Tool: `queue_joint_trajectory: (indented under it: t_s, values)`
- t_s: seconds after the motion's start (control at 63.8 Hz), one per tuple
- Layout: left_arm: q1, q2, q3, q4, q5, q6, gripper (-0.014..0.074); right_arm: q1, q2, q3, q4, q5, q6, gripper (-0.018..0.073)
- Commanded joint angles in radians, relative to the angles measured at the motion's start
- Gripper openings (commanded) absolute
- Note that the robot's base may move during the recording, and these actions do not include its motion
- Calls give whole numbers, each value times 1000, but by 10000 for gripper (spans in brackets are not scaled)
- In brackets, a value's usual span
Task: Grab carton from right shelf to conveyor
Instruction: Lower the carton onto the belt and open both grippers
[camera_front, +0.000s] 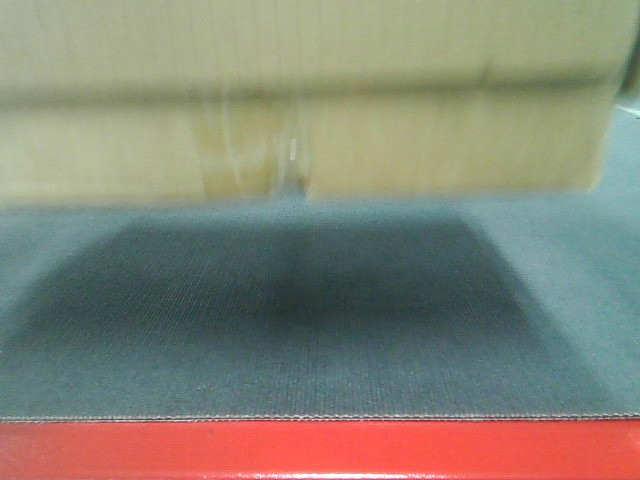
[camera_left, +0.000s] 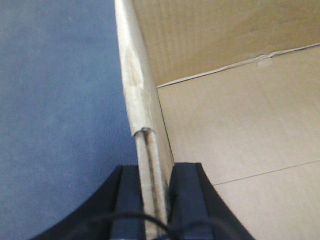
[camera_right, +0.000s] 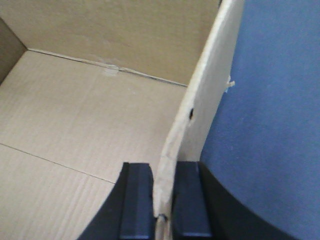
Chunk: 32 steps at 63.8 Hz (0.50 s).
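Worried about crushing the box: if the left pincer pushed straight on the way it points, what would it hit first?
The carton wall it straddles; the left pincer would likely just seat deeper on it. Depth beyond is unclear.

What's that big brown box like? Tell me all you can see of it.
The carton is plain brown corrugated cardboard, open-topped and empty, with seams showing between its floor flaps. A glossy tape strip runs down its front. Its wall edges look worn, and one wall has a small hole. The left pincer clamps one side wall, the right pincer the opposite one. It is upright over the grey conveyor belt, casting a dark shadow; whether it touches the belt is unclear.
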Motion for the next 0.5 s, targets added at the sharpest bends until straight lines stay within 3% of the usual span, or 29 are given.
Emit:
queue_joint_trajectory:
  t_s: [0.0,0.266,0.407,0.486]
  values:
    - [32,2,66,-8,-145,4,-18,5,39,-9,44,-99,-21,-69]
    - [136,2,183,-19,-374,4,-18,5,150,-9,44,-145,-21,-66]
    - [156,29,185,-19,-388,4,-8,5,181,-9,44,-147,-21,-65]
    - [156,54,185,-19,-367,4,53,5,186,-9,44,-145,-21,-44]
